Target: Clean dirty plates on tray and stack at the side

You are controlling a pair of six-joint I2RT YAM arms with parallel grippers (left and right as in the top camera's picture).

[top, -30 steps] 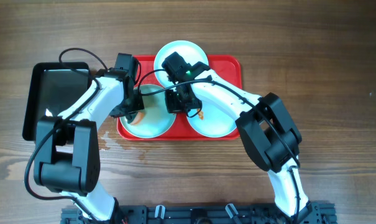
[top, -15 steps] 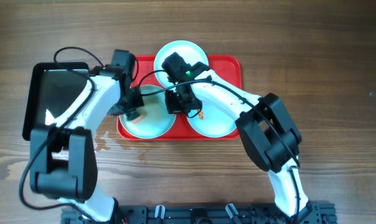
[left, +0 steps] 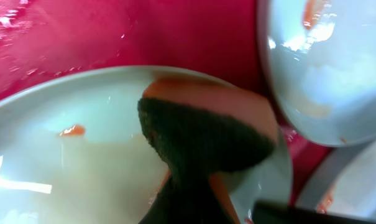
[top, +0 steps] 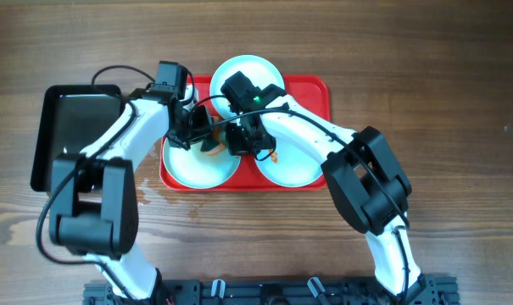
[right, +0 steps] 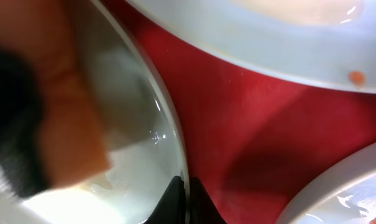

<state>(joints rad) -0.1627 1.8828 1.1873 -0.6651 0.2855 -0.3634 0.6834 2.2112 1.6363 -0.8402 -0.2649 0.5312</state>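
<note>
- Overhead shows the whole layout: the tray (top: 315, 93) in mid-counter (top: 426, 51) with all three plates on it, and both arms reaching in from the near edge.
- Only this view takes in the black pan (top: 74, 127), well out beyond the left hand (top: 198, 134), and the wet patch (top: 146, 196) on the brown wood grain.
- Left wrist fills in what overhead cannot: the sponge (left: 206, 137), orange with a dark scouring face, is gripped in the closed left hand and pressed flat on the left plate (left: 69, 174) directly beneath it.
- Right wrist shows the right hand (right: 183, 196) with its tips pinched together on that same plate's rim; the blurred sponge sits just beyond.
- Left plate: pale and wet-looking, with one small orange fleck (left: 71, 130) beside the sponge.
- Far plate (top: 264, 69), past both hands, carries an orange dot near its edge in the right wrist view.
- Right plate (top: 294, 165) lies just outside the right hand, with an orange smear at its rim.
</note>
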